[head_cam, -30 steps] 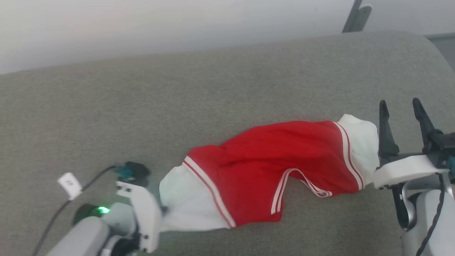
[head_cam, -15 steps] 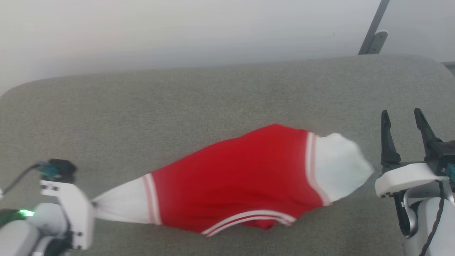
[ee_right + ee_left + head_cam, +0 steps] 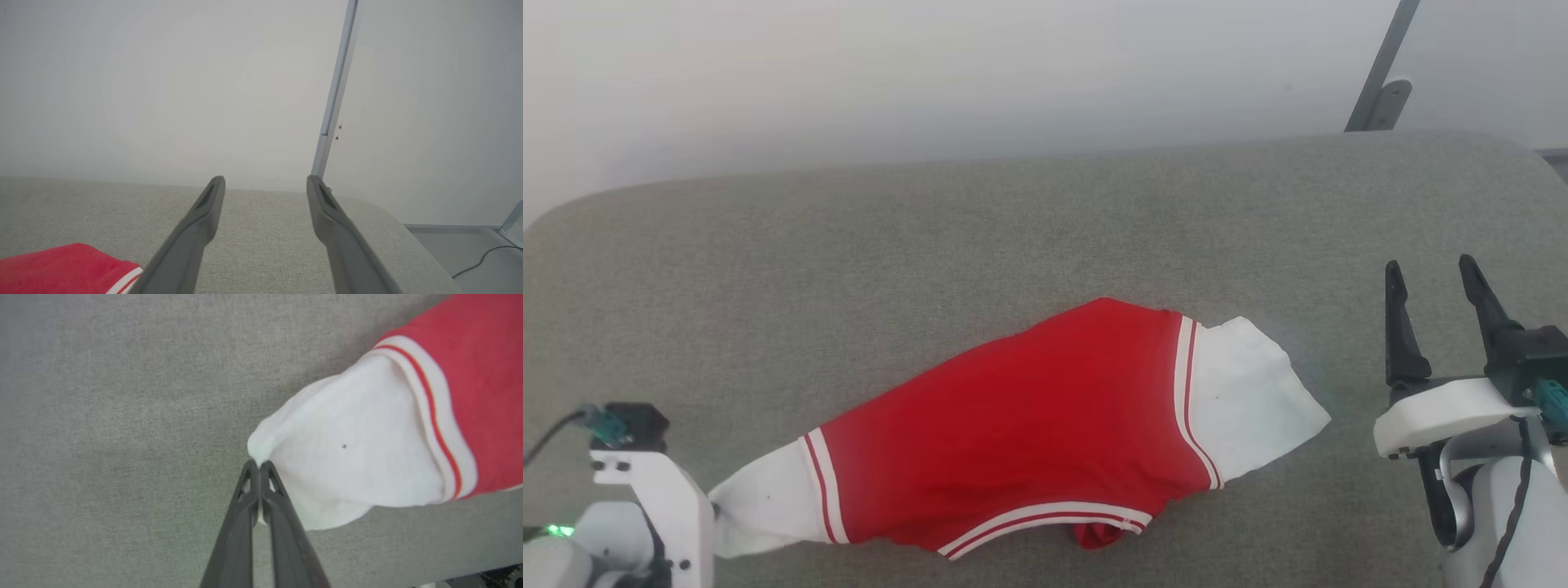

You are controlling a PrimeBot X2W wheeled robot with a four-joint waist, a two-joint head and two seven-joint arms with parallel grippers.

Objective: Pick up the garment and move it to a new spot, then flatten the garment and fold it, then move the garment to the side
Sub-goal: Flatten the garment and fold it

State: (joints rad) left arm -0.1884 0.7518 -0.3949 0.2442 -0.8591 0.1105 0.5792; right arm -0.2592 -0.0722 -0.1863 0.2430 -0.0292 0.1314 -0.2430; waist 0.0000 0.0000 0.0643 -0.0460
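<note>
Left gripper point(image 3: 258, 462) has its two dark fingers pressed together on the tip of a white sleeve panel of the garment point(image 3: 1029, 425), and the cloth bunches to a point where they pinch it, at the near left of the scene. From that pinch the red top stretches diagonally across the grey fabric cushion point(image 3: 931, 245) toward the far right. Its order from left to right is the white sleeve, a white-and-red striped band, the broad red body, another striped band, then a second white sleeve panel lying flat at the right end. A striped hem band runs along the garment's near edge, with a small red fold poking out just under it. Whether the gripped sleeve is lifted off the cushion I cannot tell. At the right, the right gripper point(image 3: 1427, 263) has its fingers spread wide with nothing between them. They point toward the far side, near the right sleeve but apart from it. Behind the cushion stands a pale wall point(image 3: 931, 73) with a slim metal strip point(image 3: 1380, 82) on it.
</note>
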